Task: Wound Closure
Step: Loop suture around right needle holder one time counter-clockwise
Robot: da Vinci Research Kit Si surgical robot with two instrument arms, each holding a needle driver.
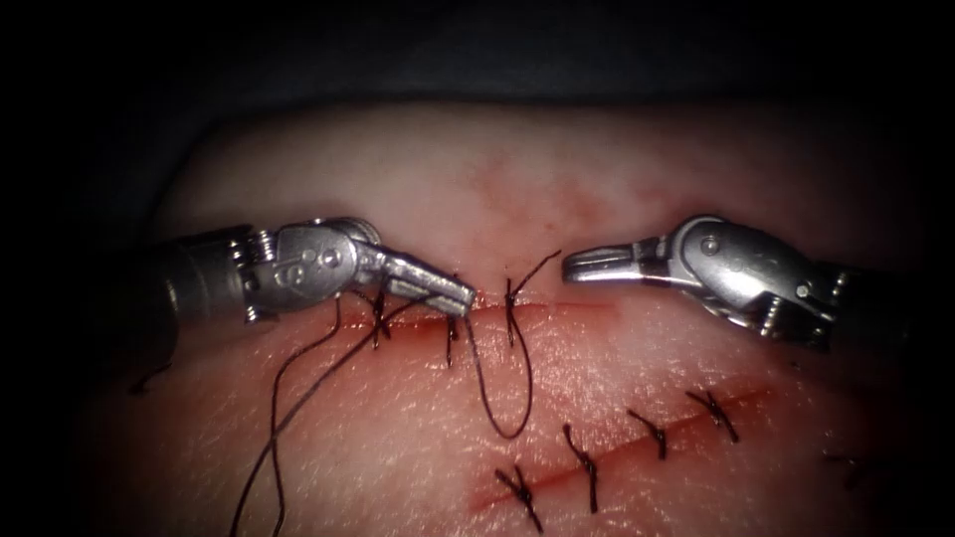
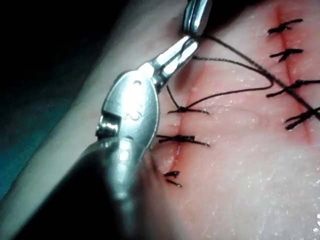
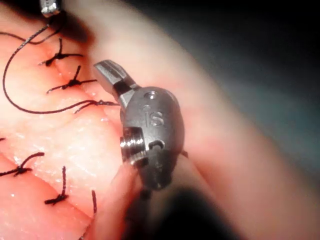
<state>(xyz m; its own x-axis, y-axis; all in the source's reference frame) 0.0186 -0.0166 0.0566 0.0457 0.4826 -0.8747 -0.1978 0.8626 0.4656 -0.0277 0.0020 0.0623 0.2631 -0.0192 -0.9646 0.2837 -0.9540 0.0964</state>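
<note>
Tissue [image 1: 696, 179]: fills the scene, wet with red fluid [image 1: 418, 398] along its near side.
Near cut [image 1: 637, 443]: closest to us, already closed with four knotted stitches.
Far cut [image 1: 572, 304]: three stitches in on its left part, the right end not yet closed.
Left end effector [image 1: 463, 296]: tip at the far cut, closed on the thread.
Right end effector [image 1: 577, 265]: just right of the newest stitch [image 1: 510, 310], closed and holding nothing.
Thread [image 1: 507, 433]: loops towards us from the left tip and back up to that stitch, with long strands trailing near-left.
Needle: I cannot tell where it is.
Step, by my reading: thread handling at the newest stitch.
Next move calls for: a clean hold on the short tail [image 1: 537, 267], without dragging the loop over the finished knots.
</note>
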